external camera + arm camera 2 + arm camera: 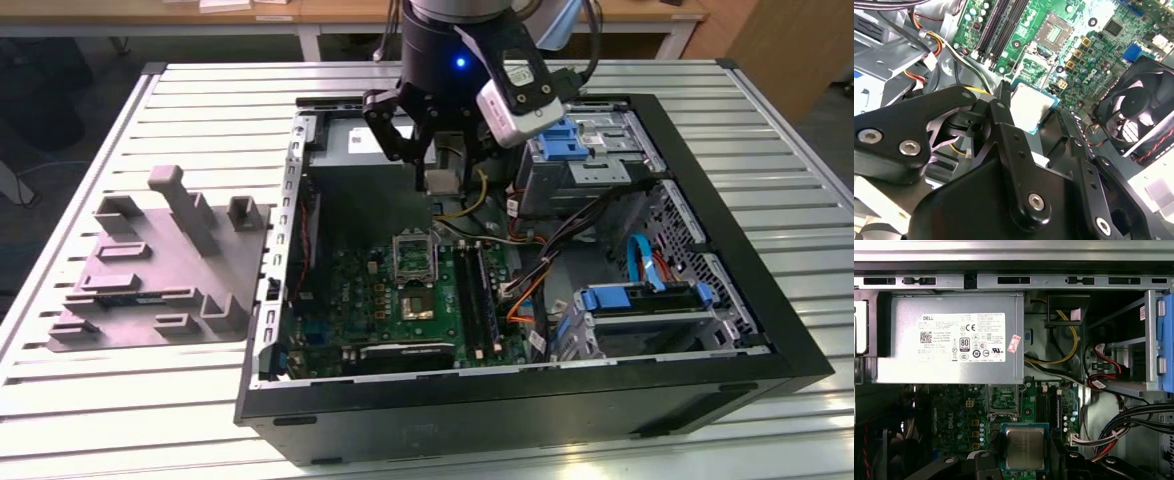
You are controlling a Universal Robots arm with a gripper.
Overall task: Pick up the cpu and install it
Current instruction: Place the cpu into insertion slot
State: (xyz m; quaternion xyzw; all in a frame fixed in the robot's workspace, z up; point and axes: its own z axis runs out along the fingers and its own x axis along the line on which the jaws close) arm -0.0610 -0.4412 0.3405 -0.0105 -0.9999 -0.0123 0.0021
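cpu [1025, 447], silvery square top, green rim, clamped in gripper [435, 178] above motherboard [387, 295]

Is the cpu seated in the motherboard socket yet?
No. In the first wrist view the gripper holds the cpu between its fingers above the board, and the socket beyond it lies bare.

— What's the room like?
— I see a slatted metal table [160, 420], pale and evenly lit. Beyond it, a wooden desk [334, 12] on white legs [310, 42], over dark floor [200, 50].
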